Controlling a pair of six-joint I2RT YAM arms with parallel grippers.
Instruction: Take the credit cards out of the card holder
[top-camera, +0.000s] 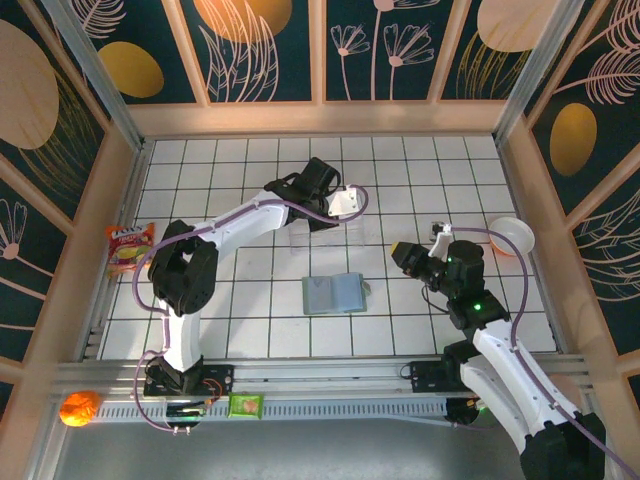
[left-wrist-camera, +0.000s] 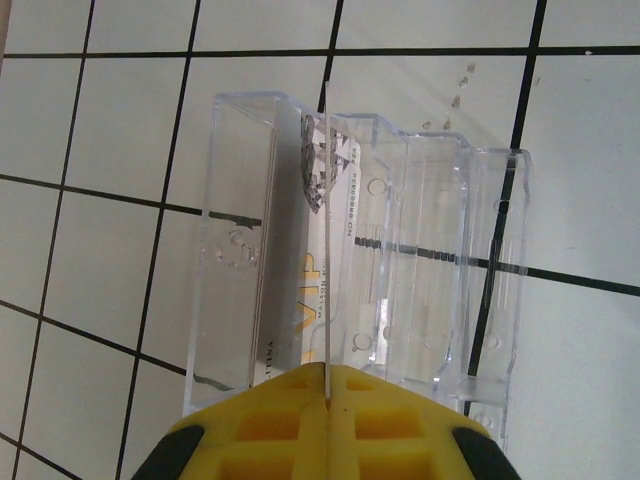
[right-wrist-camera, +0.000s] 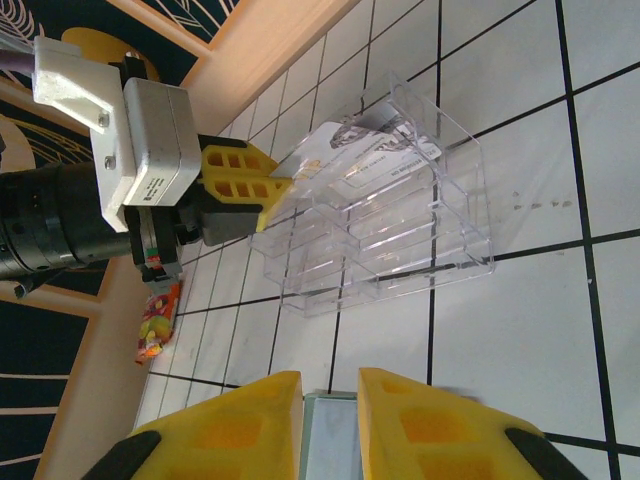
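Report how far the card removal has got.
Done: the VIP card is out and in the clear stand. In hand: the left hand is shut on one card at the clear stand. Left: to let go of that card in the stand. The right hand hangs open by the grey-green wallet.

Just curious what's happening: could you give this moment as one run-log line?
left gripper: shut on white printed plastic card | card: at clear tiered plastic holder | right gripper: open, empty

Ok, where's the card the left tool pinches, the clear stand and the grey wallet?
card (right-wrist-camera: 345, 150): right wrist view, its printed face.
clear stand (left-wrist-camera: 430, 250): left wrist view, an empty tier.
grey wallet (top-camera: 322, 296): top external view, its left panel.
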